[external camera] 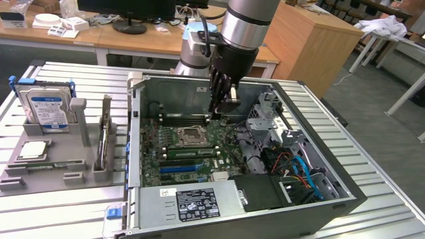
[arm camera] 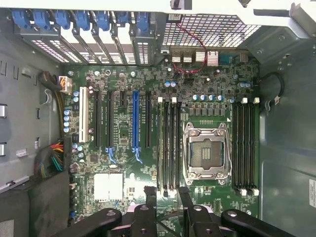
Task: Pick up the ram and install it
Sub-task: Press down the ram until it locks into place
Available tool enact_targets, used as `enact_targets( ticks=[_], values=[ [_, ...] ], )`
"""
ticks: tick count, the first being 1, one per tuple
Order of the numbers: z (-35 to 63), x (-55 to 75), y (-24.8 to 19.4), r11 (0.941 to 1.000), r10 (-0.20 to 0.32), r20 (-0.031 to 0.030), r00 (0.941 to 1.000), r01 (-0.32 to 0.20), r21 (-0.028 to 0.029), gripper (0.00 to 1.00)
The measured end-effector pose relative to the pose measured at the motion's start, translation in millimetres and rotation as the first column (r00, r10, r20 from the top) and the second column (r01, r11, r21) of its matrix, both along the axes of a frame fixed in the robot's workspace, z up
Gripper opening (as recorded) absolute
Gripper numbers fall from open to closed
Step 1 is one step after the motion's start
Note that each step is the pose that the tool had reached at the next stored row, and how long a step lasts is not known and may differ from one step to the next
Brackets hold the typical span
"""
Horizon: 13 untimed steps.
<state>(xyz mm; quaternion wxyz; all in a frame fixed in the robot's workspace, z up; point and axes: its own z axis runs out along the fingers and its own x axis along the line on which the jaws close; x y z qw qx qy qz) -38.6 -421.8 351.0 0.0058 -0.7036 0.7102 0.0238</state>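
Green ram (external camera: 48,164) sits well apart from the open pincer (external camera: 222,112).

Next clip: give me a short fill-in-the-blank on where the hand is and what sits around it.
1. The hand hangs over the motherboard inside the open computer ____.
2. The hand is ____, with nothing between its fingers.
3. The hard drive standing in the grey holder carries a ____ label.
Missing words: case; open; blue.

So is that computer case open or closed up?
Open. The computer case lies on its side with no side panel, so the motherboard shows inside.
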Motion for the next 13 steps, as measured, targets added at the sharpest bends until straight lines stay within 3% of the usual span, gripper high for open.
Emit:
enact_targets(
  ticks=[9,13],
  values=[
    [0.0,0.0,0.0,1.0000,0.000,0.0000,1.0000,0.000,0.0000,0.29],
    [0.0,0.0,0.0,1.0000,0.000,0.0000,1.0000,0.000,0.0000,0.11]
  ],
)
